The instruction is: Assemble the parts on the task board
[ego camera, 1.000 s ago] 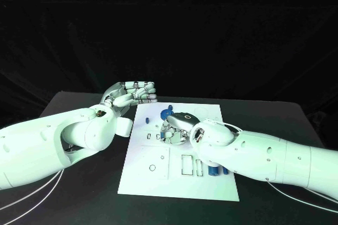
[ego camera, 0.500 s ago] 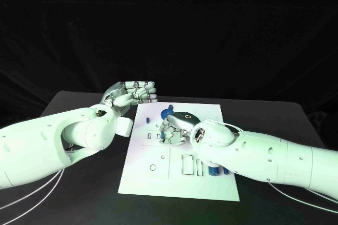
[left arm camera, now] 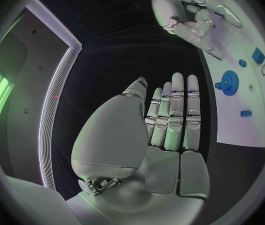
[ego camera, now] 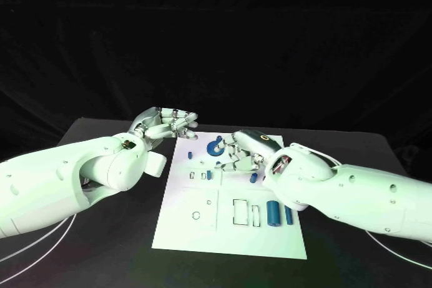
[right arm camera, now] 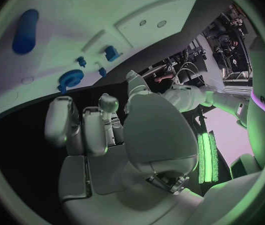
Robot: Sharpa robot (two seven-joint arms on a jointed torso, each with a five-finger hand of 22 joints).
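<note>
The white task board [ego camera: 225, 228] lies in the middle of the table. A blue gear [ego camera: 214, 146] stands near its far edge, with small blue pieces [ego camera: 209, 175] around the middle. Two blue cylinders [ego camera: 273, 213] lie side by side near my right arm. My right hand [ego camera: 241, 152] hovers above the board just right of the gear, fingers loosely bent and holding nothing. My left hand [ego camera: 167, 122] is raised over the board's far left corner, also without a part. The left wrist view shows its fingers [left arm camera: 173, 115] straight, the gear [left arm camera: 227, 80] beyond them. The right wrist view shows the gear [right arm camera: 71, 78] and a cylinder [right arm camera: 25, 31].
Black table [ego camera: 108, 238] surrounds the board on all sides. Empty rectangular slots [ego camera: 240, 211] sit in the board's near half beside the cylinders. My two white forearms reach in over the board's left and right edges.
My right hand has lifted off the board's middle and moved back and to the right, uncovering small blue pieces there. My left hand's fingers have closed slightly.
</note>
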